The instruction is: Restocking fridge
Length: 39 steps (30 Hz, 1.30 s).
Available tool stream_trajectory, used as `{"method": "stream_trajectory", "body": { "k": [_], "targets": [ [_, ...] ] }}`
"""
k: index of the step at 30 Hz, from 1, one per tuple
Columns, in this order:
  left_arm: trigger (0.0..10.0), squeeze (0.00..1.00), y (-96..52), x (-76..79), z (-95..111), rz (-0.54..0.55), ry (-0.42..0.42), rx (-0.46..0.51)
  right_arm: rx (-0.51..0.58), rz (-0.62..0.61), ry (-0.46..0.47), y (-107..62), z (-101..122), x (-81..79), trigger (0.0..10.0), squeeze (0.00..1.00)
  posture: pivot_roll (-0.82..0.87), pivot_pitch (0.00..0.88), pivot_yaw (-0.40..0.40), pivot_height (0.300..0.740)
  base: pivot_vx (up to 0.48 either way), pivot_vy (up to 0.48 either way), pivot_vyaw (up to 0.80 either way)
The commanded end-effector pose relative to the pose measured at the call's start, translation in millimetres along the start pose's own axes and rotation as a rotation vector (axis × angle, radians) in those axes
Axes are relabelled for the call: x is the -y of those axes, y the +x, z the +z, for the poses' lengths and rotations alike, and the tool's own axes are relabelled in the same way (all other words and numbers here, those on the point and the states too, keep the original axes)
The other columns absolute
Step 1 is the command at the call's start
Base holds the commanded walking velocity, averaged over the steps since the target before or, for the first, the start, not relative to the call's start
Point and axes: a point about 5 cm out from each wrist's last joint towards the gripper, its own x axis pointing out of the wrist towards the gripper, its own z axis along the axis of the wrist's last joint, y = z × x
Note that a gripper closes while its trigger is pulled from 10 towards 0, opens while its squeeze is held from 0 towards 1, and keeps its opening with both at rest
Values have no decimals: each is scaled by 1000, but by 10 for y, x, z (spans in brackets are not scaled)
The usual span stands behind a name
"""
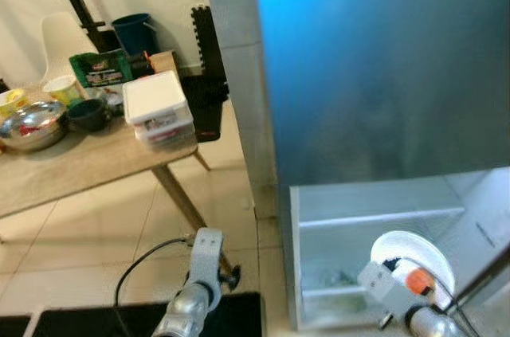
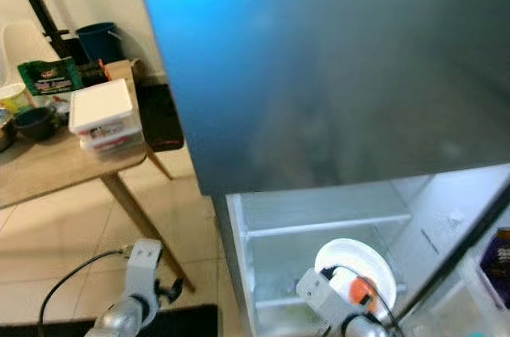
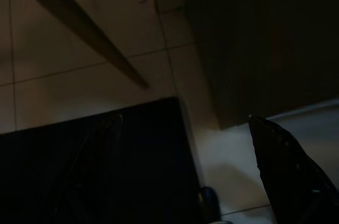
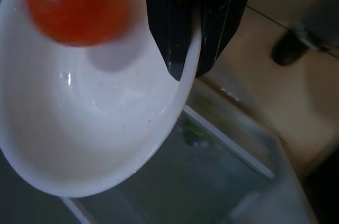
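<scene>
The orange thing [image 4: 74,4] in the white bowl [image 4: 100,128] is blurred and cut by the top edge, unidentifiable; the left wrist view is nearly dark.

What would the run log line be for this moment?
right gripper: shut on white bowl rim | orange item in bowl | bowl at open fridge | left gripper: idle, low

A tall blue-grey fridge [image 1: 382,66] stands at right, its lower compartment open; my right gripper holds a round white bowl [image 1: 414,261] before its clear plastic shelves [image 1: 374,217]. Left of the fridge, a light wooden table [image 1: 80,162] carries a white lidded plastic box [image 1: 157,107], with a shiny steel bowl [image 1: 33,124] further left.
</scene>
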Motion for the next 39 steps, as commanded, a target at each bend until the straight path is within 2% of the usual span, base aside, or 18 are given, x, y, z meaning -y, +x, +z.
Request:
{"method": "stream_trajectory", "body": {
  "k": [1,11,24,39],
  "targets": [
    [10000,0,-8,-8,-56,0,3,-27,-10,-7,4,-6,-23,11,10000,0,-96,102,120,740,0,0,0],
    [10000,0,-6,10,-21,-6,17,1,-15,-13,7,-10,-34,33,10000,0,-99,106,119,740,0,0,0],
    [10000,0,0,8,-8,1,10,6,-15,-20,10,-11,-37,51,10000,0,-100,106,121,740,0,-480,0],
    [10000,0,-22,-9,-62,16,-4,12,-9,-21,6,-10,-25,77,10000,0,-102,104,118,740,0,0,0]
  ]
}}
